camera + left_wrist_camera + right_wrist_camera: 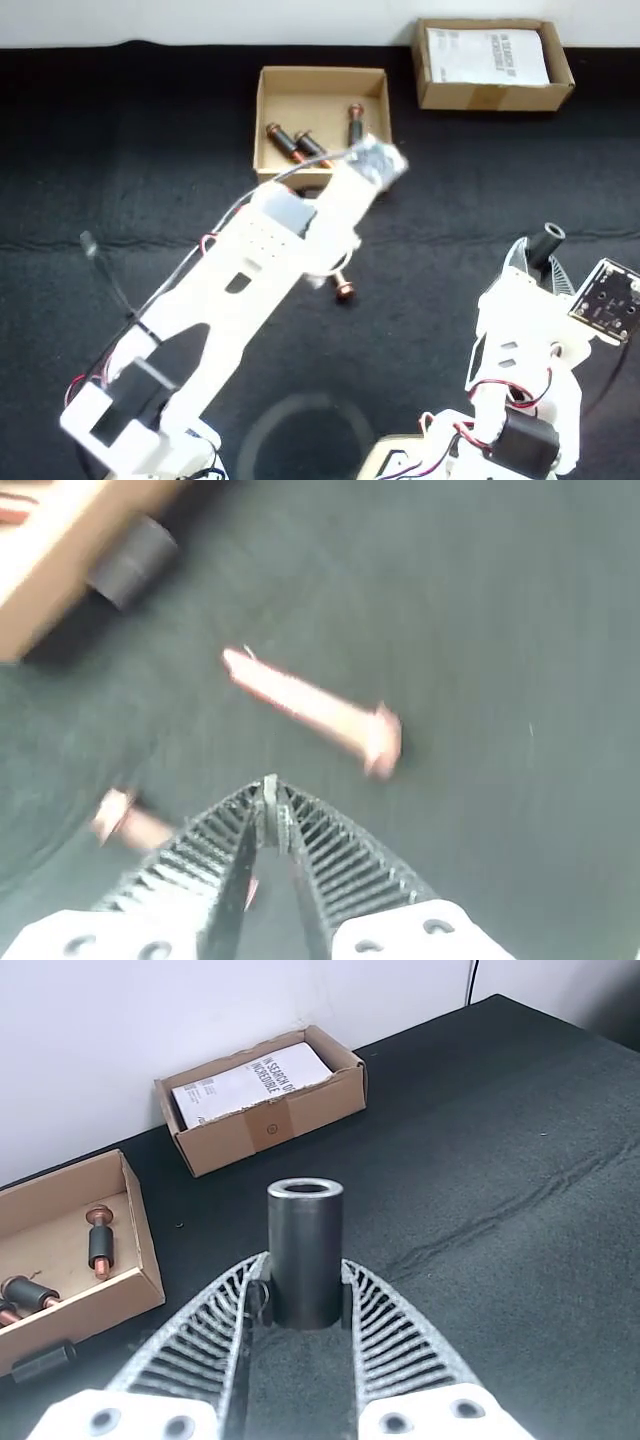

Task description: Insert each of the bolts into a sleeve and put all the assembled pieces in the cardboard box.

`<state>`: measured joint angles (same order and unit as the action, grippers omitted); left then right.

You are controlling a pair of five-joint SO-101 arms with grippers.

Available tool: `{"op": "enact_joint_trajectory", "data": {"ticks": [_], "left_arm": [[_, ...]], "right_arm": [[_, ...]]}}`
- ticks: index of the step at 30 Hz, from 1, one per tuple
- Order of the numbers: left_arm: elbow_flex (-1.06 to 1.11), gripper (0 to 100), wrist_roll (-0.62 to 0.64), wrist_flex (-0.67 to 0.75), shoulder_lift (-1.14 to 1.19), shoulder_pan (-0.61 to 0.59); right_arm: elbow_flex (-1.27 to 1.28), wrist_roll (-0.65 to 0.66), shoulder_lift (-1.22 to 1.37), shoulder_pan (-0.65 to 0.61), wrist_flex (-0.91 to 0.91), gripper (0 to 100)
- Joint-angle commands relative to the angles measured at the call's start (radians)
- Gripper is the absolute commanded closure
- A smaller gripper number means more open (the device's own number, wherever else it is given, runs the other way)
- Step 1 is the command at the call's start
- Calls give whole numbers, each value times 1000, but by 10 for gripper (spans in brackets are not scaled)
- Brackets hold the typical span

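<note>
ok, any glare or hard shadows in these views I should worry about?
High view: the paper in the far box glares near white; the mat shows only soft shadows. Right wrist view: a bright sheen on the sleeve rim, light otherwise even. Left wrist view: a dark shadow on the mat beside the cardboard box; the bolt is evenly lit.
</note>
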<state>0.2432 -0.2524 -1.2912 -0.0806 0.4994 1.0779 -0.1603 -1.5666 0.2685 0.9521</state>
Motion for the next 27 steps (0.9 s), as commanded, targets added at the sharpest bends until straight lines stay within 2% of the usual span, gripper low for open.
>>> {"op": "enact_joint_trajectory", "data": {"ticks": [1,4,6,9,13,17,22,27], "left_arm": [[-42,991,-368,-183,-56,-25],[-44,991,-638,-184,-56,-27],[-44,990,-770,-187,-56,-22],[-36,983,-786,-186,-54,-21],[-4,877,-790,-144,-54,5],[33,808,-904,-77,-51,38],[-2,799,-962,11,84,39],[-170,800,-1030,31,298,1]], "right_arm": [[-2,-29,-18,7,-1,991],[-1,-37,-18,7,-1,991],[-1,-37,-18,7,-1,991],[-1,-35,-18,10,-1,991],[28,-35,-18,10,-5,991],[81,-35,-18,12,-5,991],[110,-35,-18,12,-12,991],[150,-31,-18,12,-104,991]]}}
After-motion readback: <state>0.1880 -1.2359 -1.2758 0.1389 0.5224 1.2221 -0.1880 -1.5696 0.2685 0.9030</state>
